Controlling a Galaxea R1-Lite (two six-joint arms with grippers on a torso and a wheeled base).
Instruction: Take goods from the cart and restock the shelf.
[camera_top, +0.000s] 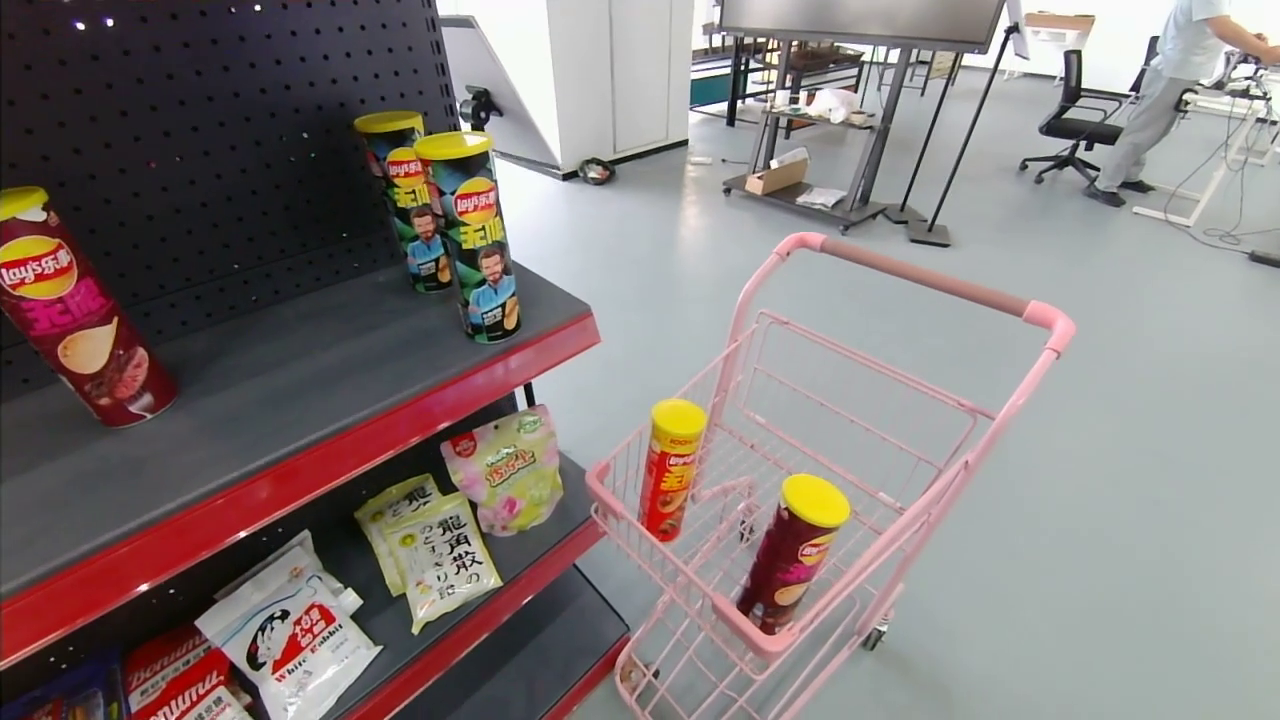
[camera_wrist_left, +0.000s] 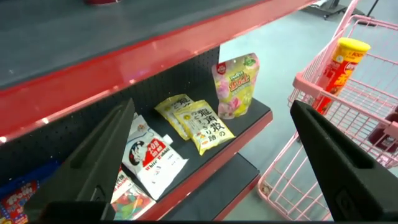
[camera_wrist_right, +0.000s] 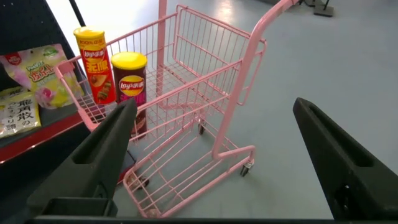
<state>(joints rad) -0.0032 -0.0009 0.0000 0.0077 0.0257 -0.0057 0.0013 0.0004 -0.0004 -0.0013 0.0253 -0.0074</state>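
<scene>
- Red can (camera_top: 672, 470) and maroon can (camera_top: 795, 555), standing in the cart (camera_top: 920, 275): each bears a round logo with lettering.
- Three cans (camera_top: 470, 240) on the shelf (camera_top: 300, 380), left of the cart: the same round logo above large characters.
- Yellow packets (camera_top: 440, 560), lower left of the cart: black characters.
- White bag (camera_top: 290, 635) beside them: red and blue wording.

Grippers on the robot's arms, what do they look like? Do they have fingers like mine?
The left gripper and right gripper look alike. Each has just two matte black, flat, wedge-shaped fingers that narrow toward the tips, with straight, angular edges, not round like yours. No cables or markings can be seen on them.
</scene>
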